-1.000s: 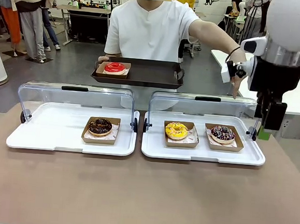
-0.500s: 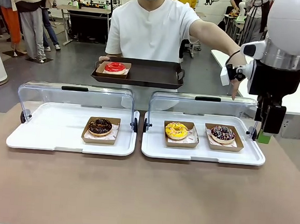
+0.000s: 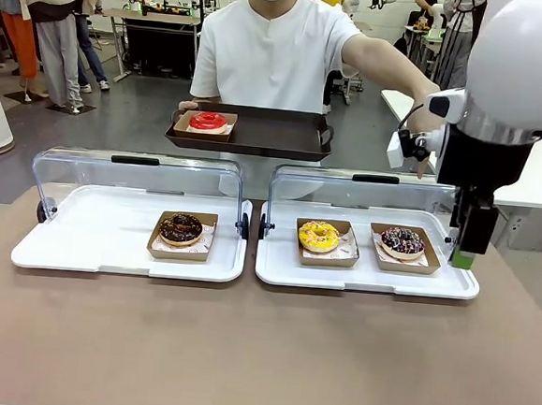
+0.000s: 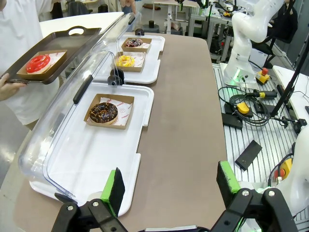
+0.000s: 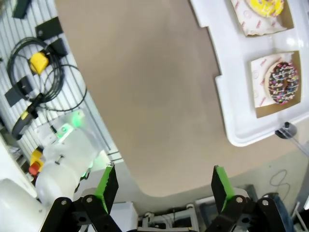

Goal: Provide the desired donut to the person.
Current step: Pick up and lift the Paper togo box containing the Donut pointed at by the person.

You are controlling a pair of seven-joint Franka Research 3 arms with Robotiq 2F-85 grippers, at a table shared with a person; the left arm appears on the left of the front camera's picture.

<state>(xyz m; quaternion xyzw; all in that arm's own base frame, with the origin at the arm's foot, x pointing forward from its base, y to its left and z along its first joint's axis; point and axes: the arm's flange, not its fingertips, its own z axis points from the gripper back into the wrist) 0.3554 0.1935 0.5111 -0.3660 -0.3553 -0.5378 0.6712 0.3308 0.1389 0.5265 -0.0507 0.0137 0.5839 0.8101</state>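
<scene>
- We find the right gripper (image 3: 464, 253) hanging, jaws apart, at the right tray's (image 3: 368, 283) outer edge; the sprinkled donut (image 3: 402, 239) lies just to its left, nearer this arm than the other
- The person's (image 3: 273, 53) hand (image 3: 428, 116), partly hidden, seems to point there
- The left gripper (image 4: 170, 186) gapes too, empty
- We count four donuts: three boxed across two white trays; one red donut (image 3: 208, 121) on the person's dark tray (image 3: 275, 149)

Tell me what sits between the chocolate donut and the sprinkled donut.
In the front view, the yellow donut lies between the chocolate donut and the sprinkled donut.
</scene>
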